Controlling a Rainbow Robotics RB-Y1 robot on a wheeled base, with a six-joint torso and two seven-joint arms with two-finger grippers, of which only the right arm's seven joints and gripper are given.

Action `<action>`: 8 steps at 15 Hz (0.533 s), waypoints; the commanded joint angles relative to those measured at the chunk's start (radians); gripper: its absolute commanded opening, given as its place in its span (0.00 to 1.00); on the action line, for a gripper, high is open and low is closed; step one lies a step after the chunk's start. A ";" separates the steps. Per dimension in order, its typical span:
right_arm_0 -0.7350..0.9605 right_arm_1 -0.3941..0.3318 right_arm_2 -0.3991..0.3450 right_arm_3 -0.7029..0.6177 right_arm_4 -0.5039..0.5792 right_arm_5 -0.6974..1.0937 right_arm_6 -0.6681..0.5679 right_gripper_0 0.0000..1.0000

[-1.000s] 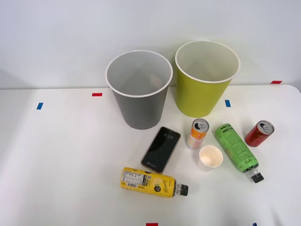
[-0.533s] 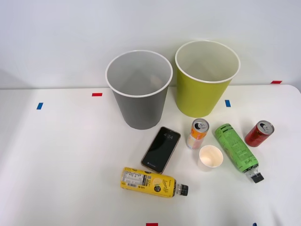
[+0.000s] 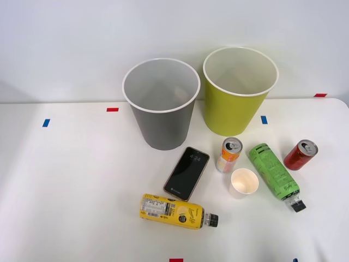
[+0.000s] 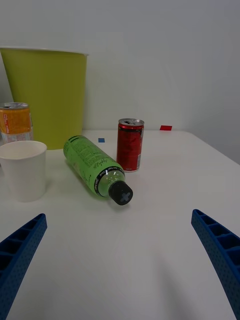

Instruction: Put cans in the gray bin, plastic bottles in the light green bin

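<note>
Nothing sorted yet: gray bin (image 3: 161, 103) at about 12 o'clock on the white surface (image 3: 71, 185), light green bin (image 3: 239, 90) just beside it toward 1 o'clock, both standing with nothing visible inside.

Right pincer (image 4: 120, 270) released, blue ribbed fingers (image 4: 220, 250) spread wide at the corners of the wrist view, gripping nothing, low over the surface.

Dead ahead of the pincer: green-label bottle (image 4: 95, 167), lying on its side, black cap pointing straight back at the pincer, base aimed away toward the light green bin (image 4: 46, 95). So long axis running almost along the approach line, not across it. Judged awkward for a straight-in close: a grip across the body would probably need a wrist turn, or a reach past the cap to the wider barrel.

From the front view, same bottle (image 3: 274, 171) at about 4 o'clock, cap end nearest the robot's side. Right arm clearly the nearer one.

Red can (image 4: 130, 144) upright just beyond the bottle, near its flank but apart. In the front view, red can (image 3: 300, 155) at 3 o'clock. Paper cup (image 3: 244, 182) close on the bottle's other side, orange-and-white can (image 3: 230, 154) upright behind the cup. Tight neighbours, a knock risk.

Yellow-label bottle (image 3: 177, 211) lying crosswise at 6 o'clock, cap toward 3 o'clock, well apart from the pincer's line. Phone (image 3: 187, 173) flat between it and the gray bin.
</note>
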 commanded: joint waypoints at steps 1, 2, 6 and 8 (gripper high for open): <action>0.000 0.000 0.000 0.000 0.000 0.000 0.000 1.00; 0.000 0.000 0.000 0.000 0.000 0.000 0.000 1.00; 0.000 0.000 0.000 0.000 0.000 0.000 0.000 1.00; 0.000 0.000 0.000 0.000 0.000 0.000 0.000 1.00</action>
